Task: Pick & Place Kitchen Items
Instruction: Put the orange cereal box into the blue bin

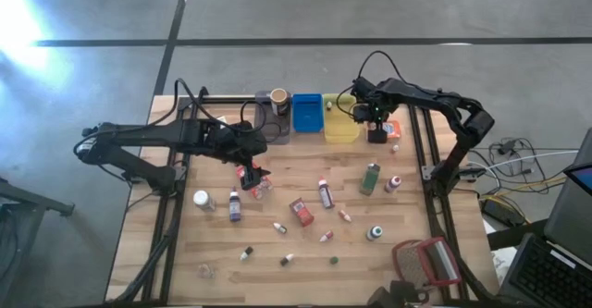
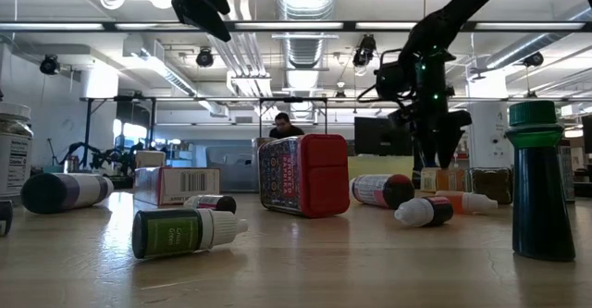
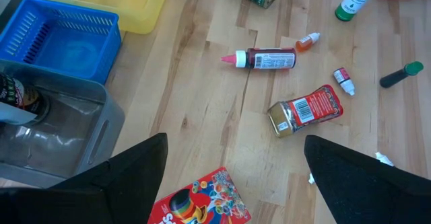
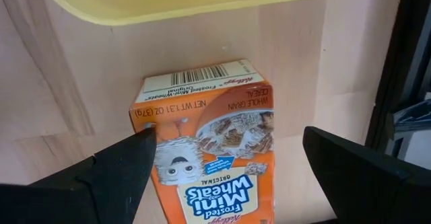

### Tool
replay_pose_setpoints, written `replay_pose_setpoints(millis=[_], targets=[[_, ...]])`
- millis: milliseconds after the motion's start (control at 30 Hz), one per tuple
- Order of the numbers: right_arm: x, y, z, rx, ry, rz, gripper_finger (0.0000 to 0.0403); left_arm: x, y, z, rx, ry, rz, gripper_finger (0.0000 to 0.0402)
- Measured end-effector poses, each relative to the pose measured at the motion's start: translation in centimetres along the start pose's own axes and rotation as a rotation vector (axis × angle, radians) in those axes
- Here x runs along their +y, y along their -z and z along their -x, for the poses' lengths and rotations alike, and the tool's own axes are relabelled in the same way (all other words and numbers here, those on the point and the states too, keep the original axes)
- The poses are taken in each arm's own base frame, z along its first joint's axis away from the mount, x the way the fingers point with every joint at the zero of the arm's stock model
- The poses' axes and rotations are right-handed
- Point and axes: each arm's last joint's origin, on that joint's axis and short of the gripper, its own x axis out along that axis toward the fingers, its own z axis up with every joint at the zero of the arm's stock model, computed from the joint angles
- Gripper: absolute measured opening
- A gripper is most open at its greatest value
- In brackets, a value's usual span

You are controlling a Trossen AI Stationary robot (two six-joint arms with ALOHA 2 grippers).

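My right gripper (image 1: 376, 134) hangs open and points down beside the yellow bin (image 1: 339, 123). Below it an orange Mini-Wheats box (image 4: 209, 150) lies flat on the table with one finger on either side; I cannot tell whether the fingers touch it. My left gripper (image 1: 254, 169) is open, high above the table's middle left, over a red cereal box (image 3: 199, 204) that lies flat. Beyond the left gripper lie a pink-capped sauce bottle (image 3: 266, 58), a red-labelled jar (image 3: 306, 109) on its side and small dropper bottles (image 3: 343, 81).
Grey (image 1: 276, 116), blue (image 1: 307, 112) and yellow bins stand in a row at the far edge; a jar (image 1: 278, 96) stands in the grey one. Several small bottles and jars are scattered over the near half. A red-framed mesh object (image 1: 430, 260) sits near right.
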Motion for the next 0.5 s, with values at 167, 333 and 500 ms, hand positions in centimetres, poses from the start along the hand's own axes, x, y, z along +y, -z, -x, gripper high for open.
replay_pose_setpoints(millis=[167,333,500], targets=[[0.0,-0.1,0.3,-0.01,-0.004,-0.024,0.0368,0.0,0.0,0.0,0.0,0.0,0.0,0.0355],[0.4,-0.3,0.7,-0.005,-0.012,-0.011,0.0368,0.0,0.0,0.0,0.0,0.0,0.0,0.0355],[0.4,-0.4,1.5,-0.032,-0.005,-0.014,0.0368,0.0,0.0,0.0,0.0,0.0,0.0,0.0355]])
